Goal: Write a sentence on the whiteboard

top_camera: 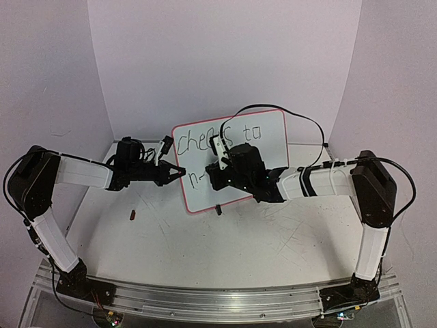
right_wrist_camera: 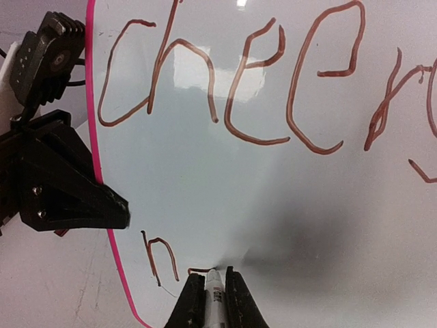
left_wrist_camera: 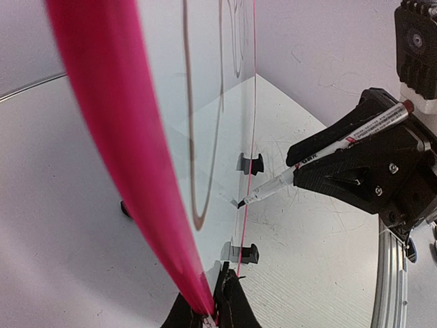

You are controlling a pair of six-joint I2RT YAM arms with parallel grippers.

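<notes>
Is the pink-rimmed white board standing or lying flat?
Standing: the pink-rimmed white board rests on black clip feet, its edge pinched by the left gripper.

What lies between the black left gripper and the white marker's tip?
The right wrist view shows the white board's pink rim, then a dark handwritten letter n.

White table [top_camera: 273, 249]: whiteboard [top_camera: 273, 137], maybe a cap [top_camera: 132, 215]

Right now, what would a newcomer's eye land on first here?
The red-rimmed whiteboard standing mid-table, with the left gripper shut on its left edge. Then the right gripper holding a marker, tip at the board, on the second line: the sentence reads "cheers to" on top, with "n" below.
</notes>
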